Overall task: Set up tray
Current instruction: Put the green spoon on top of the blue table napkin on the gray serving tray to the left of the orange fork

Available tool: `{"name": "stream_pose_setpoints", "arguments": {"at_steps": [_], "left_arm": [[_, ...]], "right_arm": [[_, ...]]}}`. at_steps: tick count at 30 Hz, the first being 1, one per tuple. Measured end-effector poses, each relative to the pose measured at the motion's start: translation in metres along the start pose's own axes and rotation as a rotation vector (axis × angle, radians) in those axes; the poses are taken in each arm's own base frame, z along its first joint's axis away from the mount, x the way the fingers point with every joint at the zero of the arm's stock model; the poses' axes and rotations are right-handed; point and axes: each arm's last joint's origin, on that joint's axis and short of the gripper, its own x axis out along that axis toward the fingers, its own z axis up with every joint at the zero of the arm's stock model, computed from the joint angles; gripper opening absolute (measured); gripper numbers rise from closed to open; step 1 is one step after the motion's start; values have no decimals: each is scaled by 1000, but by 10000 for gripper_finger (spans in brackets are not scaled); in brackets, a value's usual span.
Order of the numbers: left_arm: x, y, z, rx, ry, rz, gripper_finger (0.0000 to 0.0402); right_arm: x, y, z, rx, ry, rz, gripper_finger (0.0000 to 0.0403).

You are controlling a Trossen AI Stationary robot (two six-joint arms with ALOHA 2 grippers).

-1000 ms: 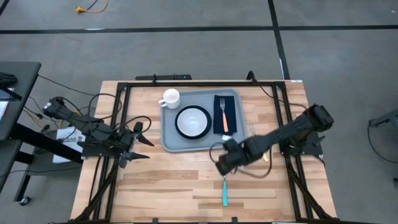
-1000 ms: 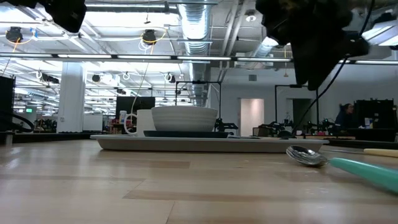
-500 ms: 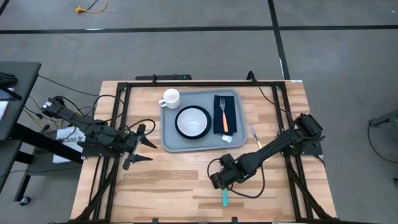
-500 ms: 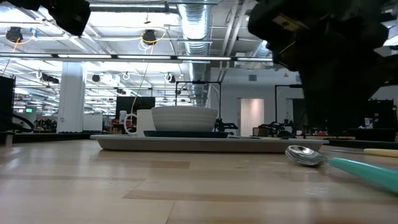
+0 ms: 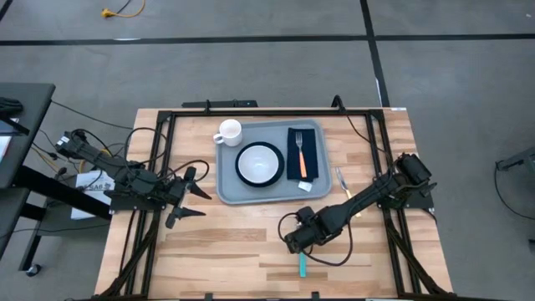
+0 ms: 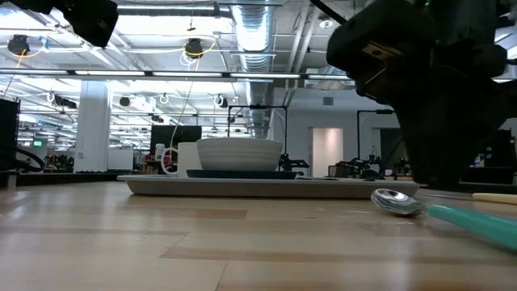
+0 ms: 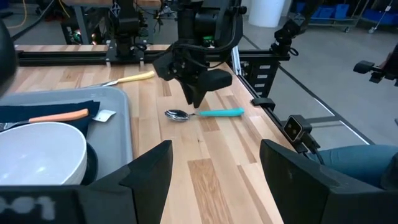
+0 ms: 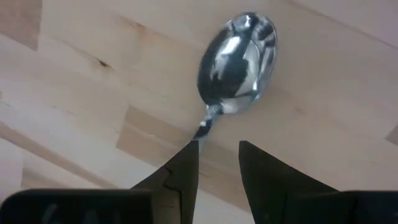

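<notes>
The light grey-blue tray (image 5: 229,189) lies at the table's far middle. It carries a white cup (image 5: 228,131), a white bowl (image 5: 260,162) on a dark plate, and a navy napkin (image 5: 303,150) with an orange-handled fork. A teal-handled spoon (image 5: 302,264) lies flat on the wood near the table's near edge. My right gripper (image 5: 292,242) is down over the spoon's neck, its fingers slightly open. My left gripper (image 5: 191,194) waits open, left of the tray. My right gripper (image 8: 216,155) comes from above, pointing down, at the spoon's neck (image 8: 203,127), just behind its bowl (image 8: 239,62). One fingertip (image 8: 188,163) stands right at the neck. I cannot tell whether it touches. The spoon lies flat on the table.
A yellow-handled knife (image 5: 343,181) lies on the wood right of the tray. Black frame rails (image 5: 164,159) run along the table's left, right and far sides. Bare wood stretches along the near side, left of the spoon.
My right gripper has moved from beside the tray's near right corner toward the table's near edge and down onto the spoon. It has stayed there for the last half second. The spoon has not moved.
</notes>
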Motion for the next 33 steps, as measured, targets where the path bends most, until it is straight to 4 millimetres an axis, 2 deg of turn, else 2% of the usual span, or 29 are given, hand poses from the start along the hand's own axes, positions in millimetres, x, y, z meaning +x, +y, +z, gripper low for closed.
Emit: {"name": "stream_pose_setpoints", "arguments": {"at_steps": [15, 19, 27, 33], "left_arm": [[0, 0, 0, -26, 0, 0, 231], [0, 0, 0, -27, 0, 0, 231], [0, 0, 0, -27, 0, 0, 231], [0, 0, 0, -27, 0, 0, 231]], "right_arm": [[0, 1, 0, 0, 8, 15, 112], [0, 1, 0, 0, 8, 15, 132], [0, 2, 6, 12, 5, 15, 200], [0, 2, 10, 20, -3, 15, 216]]}}
